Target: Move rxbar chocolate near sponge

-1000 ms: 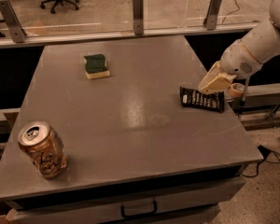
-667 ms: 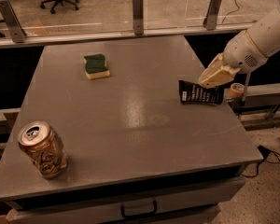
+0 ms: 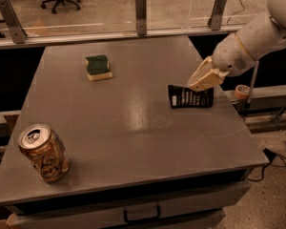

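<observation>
The rxbar chocolate (image 3: 190,97), a flat black wrapper with white lettering, hangs tilted just above the grey table (image 3: 133,128) at mid right. My gripper (image 3: 198,84) is shut on its upper edge and holds it lifted. The sponge (image 3: 98,67), dark green on top with a cream base, lies on the table at the far left-centre, well apart from the bar.
A tan soda can (image 3: 43,152) stands near the front left corner. A glass barrier with metal posts (image 3: 141,6) runs along the table's far edge. A roll of tape (image 3: 241,91) sits on a ledge to the right.
My gripper has lifted the rxbar chocolate off the table and carried it left and slightly up, away from the right edge. The sponge and can have not moved.
</observation>
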You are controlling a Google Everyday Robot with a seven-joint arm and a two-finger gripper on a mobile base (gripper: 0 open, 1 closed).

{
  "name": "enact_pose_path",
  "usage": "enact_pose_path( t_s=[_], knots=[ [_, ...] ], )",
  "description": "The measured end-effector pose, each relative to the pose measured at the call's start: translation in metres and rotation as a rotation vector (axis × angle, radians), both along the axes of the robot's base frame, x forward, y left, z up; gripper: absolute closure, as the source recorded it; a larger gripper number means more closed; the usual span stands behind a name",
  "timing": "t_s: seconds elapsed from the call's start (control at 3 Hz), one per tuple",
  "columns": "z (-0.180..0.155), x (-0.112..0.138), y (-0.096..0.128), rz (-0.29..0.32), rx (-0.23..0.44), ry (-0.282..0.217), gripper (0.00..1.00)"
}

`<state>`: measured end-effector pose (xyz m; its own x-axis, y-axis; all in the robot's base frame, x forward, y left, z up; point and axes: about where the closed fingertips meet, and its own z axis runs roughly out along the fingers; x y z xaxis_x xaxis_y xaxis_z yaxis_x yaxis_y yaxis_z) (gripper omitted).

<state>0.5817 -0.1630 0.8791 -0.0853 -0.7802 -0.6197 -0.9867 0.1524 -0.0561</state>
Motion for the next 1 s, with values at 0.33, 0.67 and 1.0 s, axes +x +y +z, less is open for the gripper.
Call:
enact_pose_path(
  t_s=[0.33, 0.67, 1.0],
  knots=[
    [0.000, -0.006, 0.049, 0.089, 0.059, 0.008, 1.00],
    [0.007, 0.002, 0.087, 0.136, 0.101, -0.028, 1.00],
    [0.015, 0.028, 0.109, 0.137, 0.148, -0.074, 1.00]
  ],
)
